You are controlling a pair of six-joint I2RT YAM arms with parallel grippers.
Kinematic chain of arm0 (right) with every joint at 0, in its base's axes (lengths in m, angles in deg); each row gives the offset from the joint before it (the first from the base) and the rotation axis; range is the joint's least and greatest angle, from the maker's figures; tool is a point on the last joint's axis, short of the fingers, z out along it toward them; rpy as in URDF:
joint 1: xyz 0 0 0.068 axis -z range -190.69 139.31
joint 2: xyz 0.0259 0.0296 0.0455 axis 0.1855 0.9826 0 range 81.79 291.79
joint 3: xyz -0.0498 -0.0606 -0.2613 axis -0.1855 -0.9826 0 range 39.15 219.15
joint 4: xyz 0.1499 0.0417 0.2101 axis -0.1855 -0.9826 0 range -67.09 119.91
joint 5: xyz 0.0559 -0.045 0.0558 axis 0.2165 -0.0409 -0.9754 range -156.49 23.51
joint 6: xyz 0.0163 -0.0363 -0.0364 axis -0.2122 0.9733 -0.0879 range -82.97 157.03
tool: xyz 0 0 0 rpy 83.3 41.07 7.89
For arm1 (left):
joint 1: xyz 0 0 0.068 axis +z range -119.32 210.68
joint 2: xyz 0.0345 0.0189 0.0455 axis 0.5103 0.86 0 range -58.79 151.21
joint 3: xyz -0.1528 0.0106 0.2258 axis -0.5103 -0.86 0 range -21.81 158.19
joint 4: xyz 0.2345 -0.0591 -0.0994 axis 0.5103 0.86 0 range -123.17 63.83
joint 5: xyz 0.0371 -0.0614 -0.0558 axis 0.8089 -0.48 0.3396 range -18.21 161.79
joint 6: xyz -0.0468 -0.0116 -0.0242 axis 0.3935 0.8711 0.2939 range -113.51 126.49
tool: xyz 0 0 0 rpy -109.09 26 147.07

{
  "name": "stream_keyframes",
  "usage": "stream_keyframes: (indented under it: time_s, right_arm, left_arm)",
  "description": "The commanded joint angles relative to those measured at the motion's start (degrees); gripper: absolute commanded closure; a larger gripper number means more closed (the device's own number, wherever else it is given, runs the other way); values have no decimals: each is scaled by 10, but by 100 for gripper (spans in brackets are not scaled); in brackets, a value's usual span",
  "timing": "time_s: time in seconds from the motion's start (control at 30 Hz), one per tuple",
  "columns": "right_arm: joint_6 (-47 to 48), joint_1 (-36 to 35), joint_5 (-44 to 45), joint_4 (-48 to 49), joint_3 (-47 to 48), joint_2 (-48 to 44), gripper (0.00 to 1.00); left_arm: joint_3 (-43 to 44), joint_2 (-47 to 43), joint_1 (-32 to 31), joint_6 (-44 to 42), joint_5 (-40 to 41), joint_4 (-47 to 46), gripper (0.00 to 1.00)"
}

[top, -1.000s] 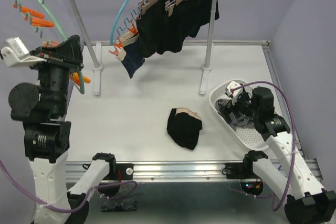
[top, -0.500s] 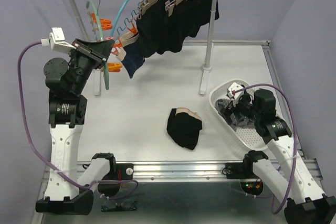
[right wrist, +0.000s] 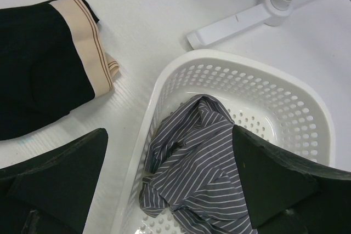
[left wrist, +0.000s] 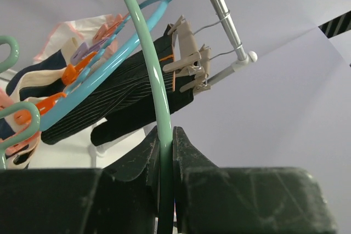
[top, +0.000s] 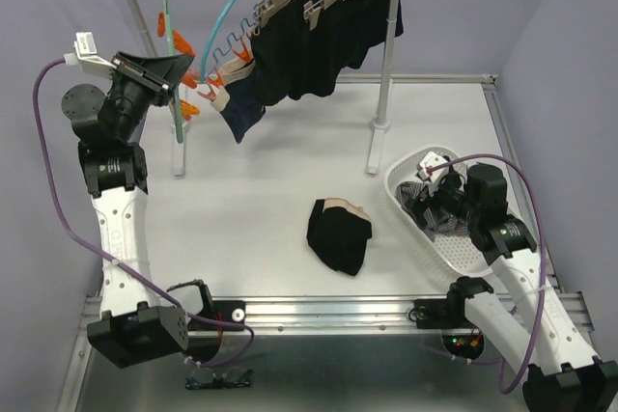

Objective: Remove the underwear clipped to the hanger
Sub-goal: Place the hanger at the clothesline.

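My left gripper (top: 179, 81) is shut on the thin green hanger (top: 175, 94), which stands upright beside the rack's left post with orange clips (top: 174, 45) on it. In the left wrist view the green hanger (left wrist: 148, 53) runs up between the closed fingers of the left gripper (left wrist: 165, 141). Black underwear (top: 309, 45) and a navy pair with a beige waistband (top: 241, 108) hang from the rail, by a blue hanger (top: 241, 7). One black pair (top: 340, 235) lies on the table. My right gripper (top: 439, 202) hovers open over the basket (right wrist: 164, 80).
A grey striped garment (right wrist: 192, 157) lies in the white basket (top: 468, 256) at the right. The rack's posts (top: 384, 74) and feet (right wrist: 236, 23) stand on the table. Wooden clip hangers (left wrist: 189, 61) hold the black garments. Purple walls close in on both sides.
The left arm has swung the green hanger from the far left in towards the rack, and it now stands upright there. The right arm has not moved.
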Motion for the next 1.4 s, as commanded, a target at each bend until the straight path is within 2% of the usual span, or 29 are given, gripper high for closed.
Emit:
stream_keyframes:
  time_s: [0.0, 0.6, 0.9, 1.07, 1.17, 1.37]
  right_arm:
    - [5, 4, -1, 22, -12, 0, 0]
    - [8, 4, -7, 22, -14, 2, 0]
    - [9, 4, -10, 21, -15, 7, 0]
    - [9, 4, -8, 21, -15, 6, 0]
    - [9, 4, -7, 21, -15, 6, 0]
    - [9, 5, -7, 20, -15, 8, 0]
  left_arm:
    - [69, 29, 18, 41, -79, -145, 100]
    - [190, 239, 30, 235, -107, -343, 100]
    - [235, 301, 31, 260, -91, -352, 100]
    - [223, 310, 32, 266, -83, -354, 100]
    - [200, 303, 36, 262, -81, -357, 98]
    - [165, 282, 45, 253, -79, -359, 83]
